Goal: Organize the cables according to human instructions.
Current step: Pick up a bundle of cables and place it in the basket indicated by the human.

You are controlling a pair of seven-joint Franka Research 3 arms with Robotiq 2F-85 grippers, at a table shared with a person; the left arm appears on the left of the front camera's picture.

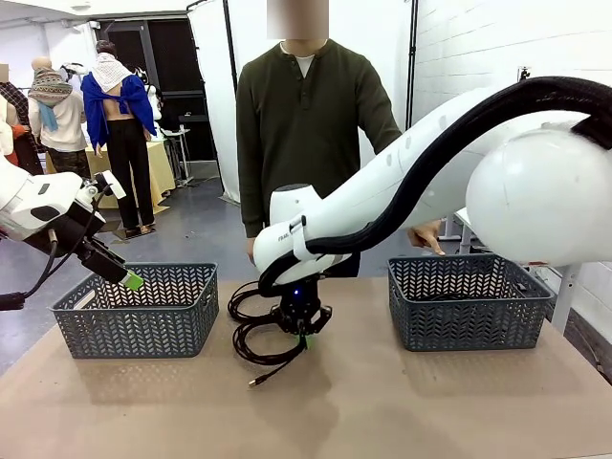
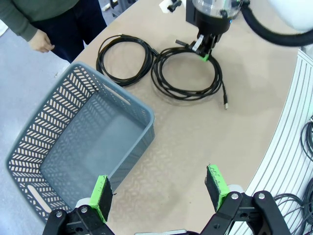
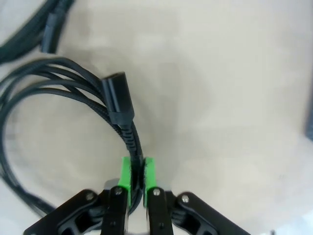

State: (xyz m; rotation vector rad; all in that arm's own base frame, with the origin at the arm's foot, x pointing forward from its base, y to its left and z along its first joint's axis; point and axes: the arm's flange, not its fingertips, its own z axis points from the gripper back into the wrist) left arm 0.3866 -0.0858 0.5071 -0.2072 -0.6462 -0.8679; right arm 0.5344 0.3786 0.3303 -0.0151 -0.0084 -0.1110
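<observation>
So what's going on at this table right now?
The robot's right hand is shut on one cable coil lying on the table between the left basket and the right basket. A second coil lies beside it, untouched. The left hand hangs open near the left basket, holding nothing. The person stands at the far side.

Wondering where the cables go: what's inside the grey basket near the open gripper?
Nothing visible: the basket has a bare grey floor. One finger of the left gripper covers a small part near its rim. Two coiled cables lie outside it, on the table.
</observation>
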